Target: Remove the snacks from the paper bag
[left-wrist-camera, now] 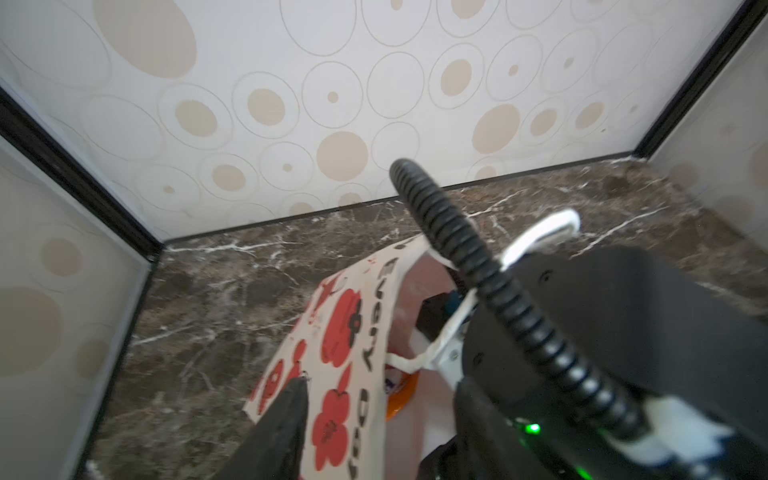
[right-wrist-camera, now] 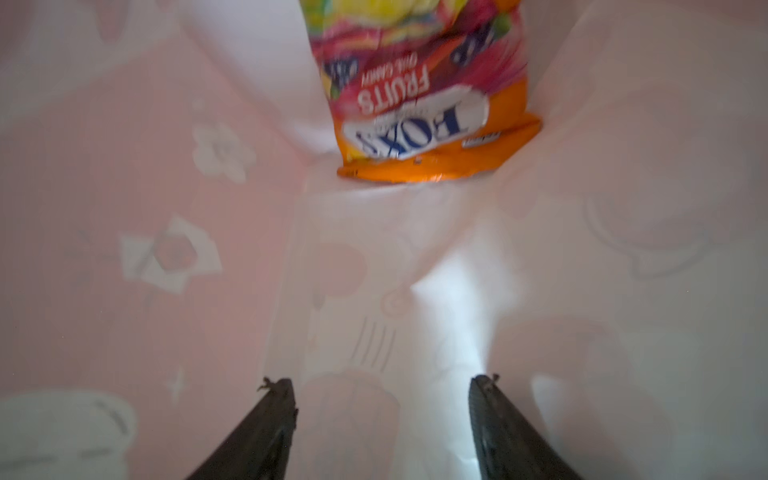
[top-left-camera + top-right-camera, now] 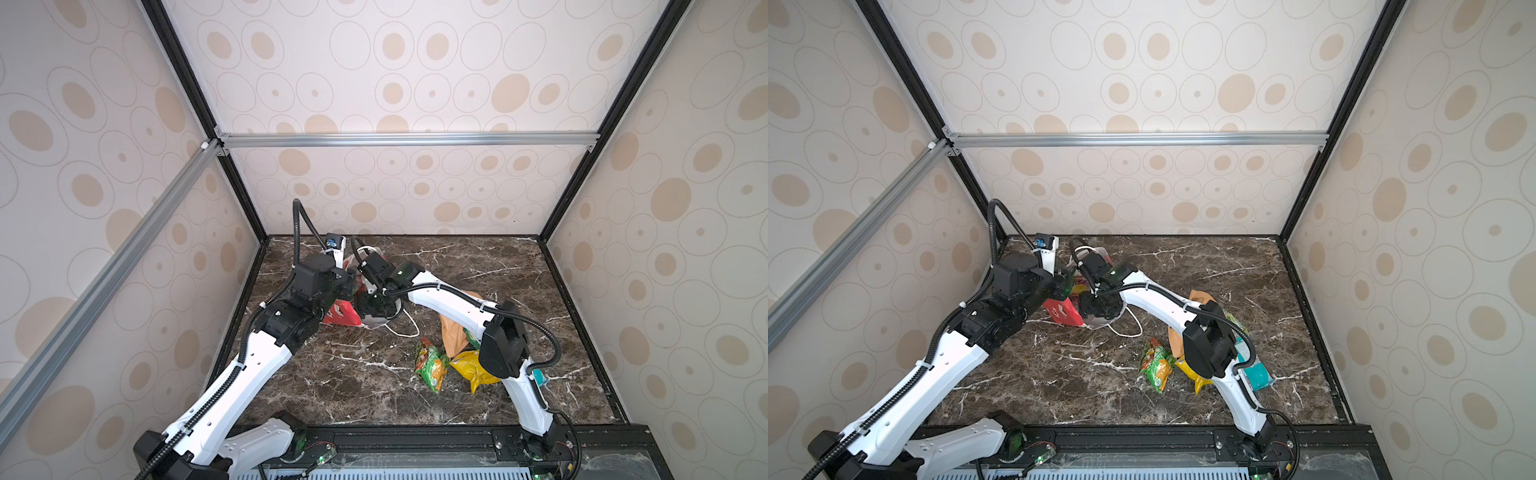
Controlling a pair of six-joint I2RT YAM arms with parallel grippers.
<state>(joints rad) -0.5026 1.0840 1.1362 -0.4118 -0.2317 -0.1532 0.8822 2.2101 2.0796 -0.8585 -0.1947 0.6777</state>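
Well beyond R end effector [image 2: 380,379]: FOX'S pkt [image 2: 424,124]

Red paper bag [image 3: 343,315], orange packet [image 2: 432,137] inside

Robot arms: two, left arm [image 3: 249,365] and right arm [image 3: 446,301] | paper bag [image 3: 341,313]: one, with two white cord handles [image 3: 405,328] | loose on the worktop [image 3: 374,395]: five snacks, namely green-and-red packet [image 3: 432,365], yellow packet [image 3: 469,370], tan kraft pouch [image 3: 453,336], teal packet [image 3: 1256,374], green packet [image 3: 1235,322] | inside the bag: one orange FOX'S packet [image 2: 432,124]

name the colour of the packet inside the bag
Orange FOX'S packet; the right wrist view shows it best.
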